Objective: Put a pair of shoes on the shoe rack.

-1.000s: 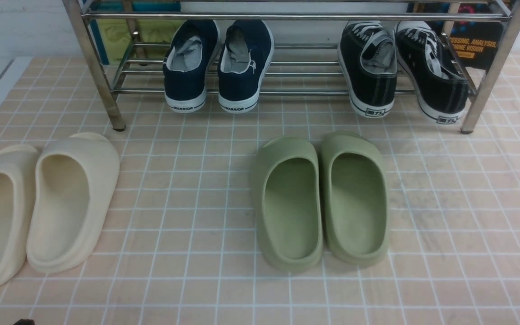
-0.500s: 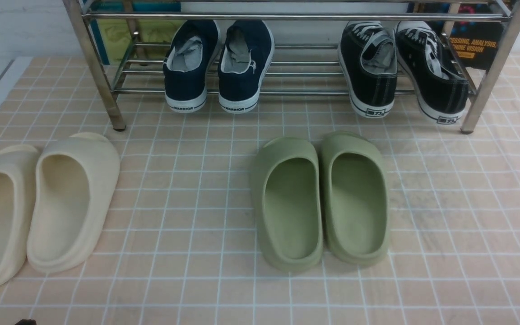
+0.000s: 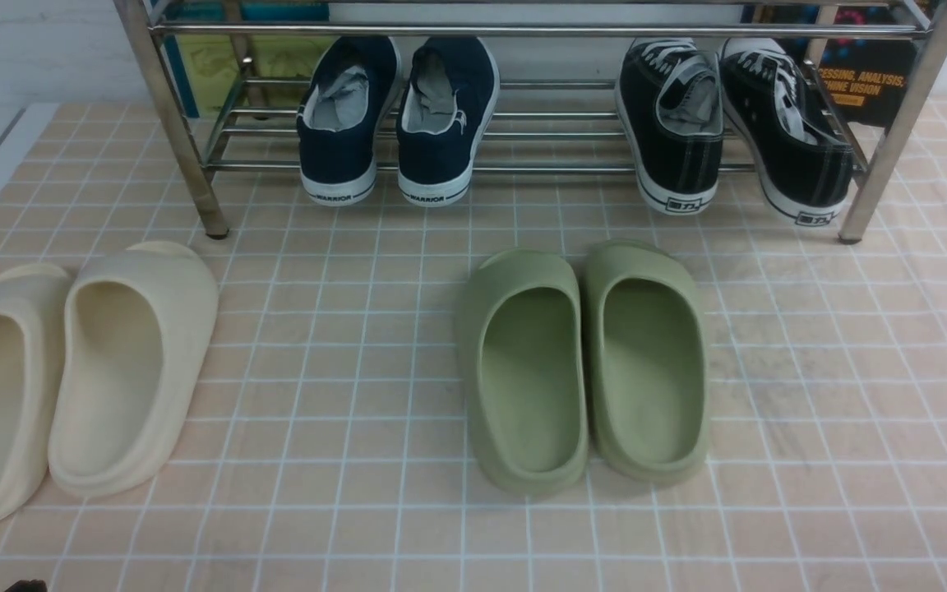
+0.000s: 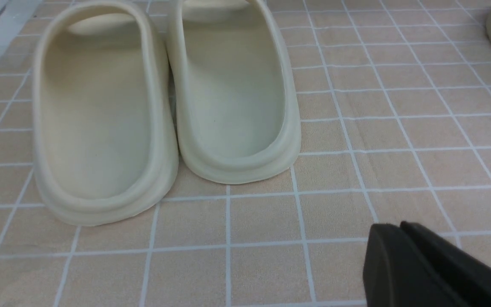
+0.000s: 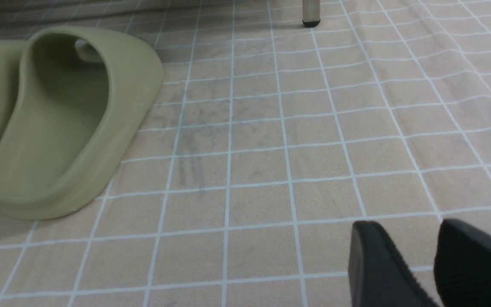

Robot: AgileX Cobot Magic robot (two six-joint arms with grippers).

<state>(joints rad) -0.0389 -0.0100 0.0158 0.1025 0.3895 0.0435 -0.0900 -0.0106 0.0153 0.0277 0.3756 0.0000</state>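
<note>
Tiled floor [image 3: 375, 526]; cream slippers [image 3: 71, 370] cropped left.

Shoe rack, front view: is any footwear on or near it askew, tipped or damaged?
Only mildly: the right-hand black lace-up sneaker sits angled across the shoe rack, heel swung outward. The navy shoes sit straight, heels overhanging the front bar. Nothing looks damaged.

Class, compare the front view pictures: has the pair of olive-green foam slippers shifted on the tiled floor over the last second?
No. The olive-green foam slippers sit on the same floor tiles, equally far from the chrome shoe rack's right leg.
</note>
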